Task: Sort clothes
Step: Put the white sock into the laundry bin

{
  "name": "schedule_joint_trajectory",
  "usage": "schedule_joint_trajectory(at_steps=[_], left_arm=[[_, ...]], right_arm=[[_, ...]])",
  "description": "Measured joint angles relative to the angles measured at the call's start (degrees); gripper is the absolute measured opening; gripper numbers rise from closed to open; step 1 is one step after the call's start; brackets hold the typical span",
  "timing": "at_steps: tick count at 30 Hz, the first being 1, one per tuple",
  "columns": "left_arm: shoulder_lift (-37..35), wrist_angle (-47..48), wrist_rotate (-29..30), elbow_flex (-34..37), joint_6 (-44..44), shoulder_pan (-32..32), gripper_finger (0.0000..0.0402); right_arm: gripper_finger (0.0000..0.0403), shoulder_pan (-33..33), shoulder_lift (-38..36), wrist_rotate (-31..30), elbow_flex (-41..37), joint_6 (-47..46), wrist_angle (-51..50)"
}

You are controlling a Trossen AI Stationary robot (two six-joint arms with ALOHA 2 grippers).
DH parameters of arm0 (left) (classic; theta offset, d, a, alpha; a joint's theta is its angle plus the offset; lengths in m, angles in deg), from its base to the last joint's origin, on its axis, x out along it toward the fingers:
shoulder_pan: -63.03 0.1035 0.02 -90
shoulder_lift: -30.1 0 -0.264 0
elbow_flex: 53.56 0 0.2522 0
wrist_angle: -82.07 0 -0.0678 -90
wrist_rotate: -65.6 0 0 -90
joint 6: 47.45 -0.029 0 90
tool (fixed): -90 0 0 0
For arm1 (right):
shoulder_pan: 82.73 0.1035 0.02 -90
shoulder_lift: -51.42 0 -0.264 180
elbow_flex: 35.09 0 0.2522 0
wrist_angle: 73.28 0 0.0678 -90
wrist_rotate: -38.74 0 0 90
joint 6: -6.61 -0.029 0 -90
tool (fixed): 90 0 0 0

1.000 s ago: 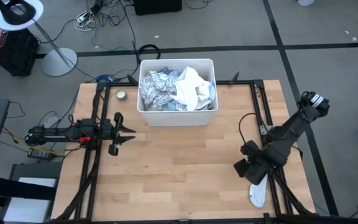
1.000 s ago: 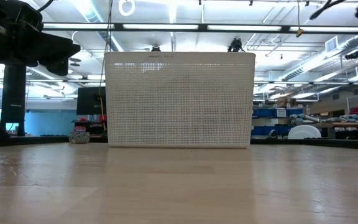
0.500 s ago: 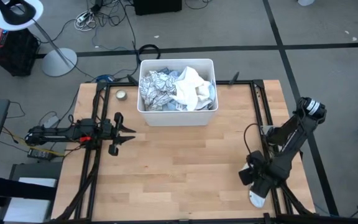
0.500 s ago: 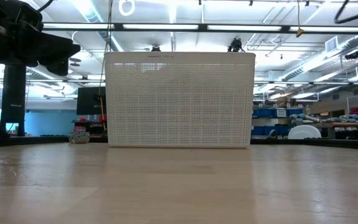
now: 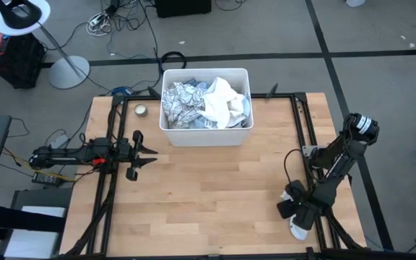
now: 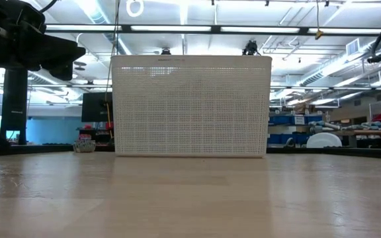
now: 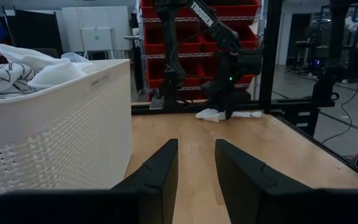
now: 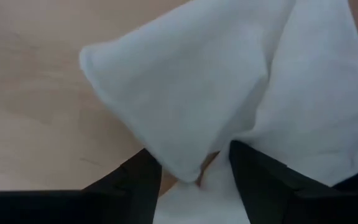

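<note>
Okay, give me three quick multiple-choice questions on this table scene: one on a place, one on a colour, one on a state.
1. Where is the right gripper?
A. over the tub
B. at the table's near right corner
C. beside the left arm

2. What colour is the garment under it?
A. white
B. red
C. black

3. How does the left gripper stand?
A. shut on a sock
B. inside the tub
C. open, empty

Answers: 1 B, the high view shows it there; 2 A, the right wrist view shows white cloth; 3 C, its fingers stand apart over bare wood beside the tub.
</note>
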Motion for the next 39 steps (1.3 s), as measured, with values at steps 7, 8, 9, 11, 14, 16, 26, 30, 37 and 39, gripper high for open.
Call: schedule_joint_trajectory(at_steps=[7, 8, 9, 11, 14, 16, 26, 30, 37, 39], left_arm=[[0.0, 0.0, 0.0, 0.0, 0.0, 0.0, 0.0113], [0.0, 0.0, 0.0, 0.0, 0.0, 0.0, 0.0113], [0.0, 0.0, 0.0, 0.0, 0.0, 0.0, 0.0113], [0.0, 0.0, 0.0, 0.0, 0.0, 0.0, 0.0113], [0.0, 0.0, 0.0, 0.0, 0.0, 0.0, 0.0113], [0.0, 0.0, 0.0, 0.0, 0.0, 0.0, 0.0113], [0.0, 0.0, 0.0, 0.0, 0.0, 0.0, 0.0113], [0.0, 0.0, 0.0, 0.0, 0.0, 0.0, 0.0113], [0.0, 0.0, 0.0, 0.0, 0.0, 0.0, 0.0113], [0.0, 0.0, 0.0, 0.0, 0.0, 0.0, 0.0113]], right_arm=[[0.0051, -1.4, -0.1, -2.0, -0.7, 2.7, -2.9], [0.0027, -1.6, -0.1, -2.3, -0.7, 3.3, -3.4], [0.0015, -1.9, -0.1, -2.8, -0.7, 4.1, -3.8], [0.0015, -2.7, -0.1, -3.5, -0.8, 5.1, -4.5], [0.0009, -4.4, -0.1, -4.9, -0.6, 7.6, -5.2], [0.0006, -6.0, -0.1, -7.0, 0.2, 10.2, -5.6], [0.0004, -18.7, -0.3, -14.0, 9.1, 33.3, -15.5], [0.0004, -24.3, -1.6, -18.7, 14.5, 45.4, -18.3], [0.0004, -33.7, -3.5, -26.4, 27.2, 66.3, -21.8], [0.0004, -36.1, -3.6, -28.2, 31.5, 72.5, -21.9]])
